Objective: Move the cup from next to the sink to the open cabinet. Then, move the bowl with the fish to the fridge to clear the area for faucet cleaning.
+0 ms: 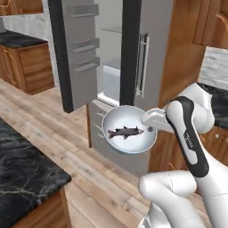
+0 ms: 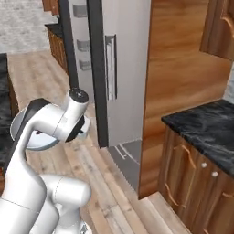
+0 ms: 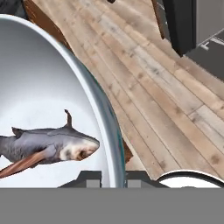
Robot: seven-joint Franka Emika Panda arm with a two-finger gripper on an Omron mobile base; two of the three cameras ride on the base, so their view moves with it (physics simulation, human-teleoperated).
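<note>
I hold the bowl (image 1: 122, 118), white inside, level in the air in front of the fridge (image 1: 156, 40). My gripper (image 1: 149, 124) is shut on the bowl's right rim. The dark fish (image 1: 125, 132) lies in the middle of the bowl. In the hand view the fish (image 3: 48, 148) lies left of the pale blue bowl rim (image 3: 106, 114), and my gripper (image 3: 113, 178) pinches that rim between its fingertips (image 3: 89, 179). The fridge door (image 1: 80, 49) with its bins stands open, showing pale shelves. From the right, my arm covers most of the bowl (image 2: 25, 132). The cup, sink, faucet and open cabinet are out of view.
A black marble counter (image 1: 26, 169) juts in at the lower left. Another counter (image 2: 205, 128) on wooden cabinets stands right of the fridge's wooden side panel (image 2: 183, 68). The fridge's bar handle (image 1: 143, 67) is above the bowl. Wooden floor (image 3: 175, 100) lies below.
</note>
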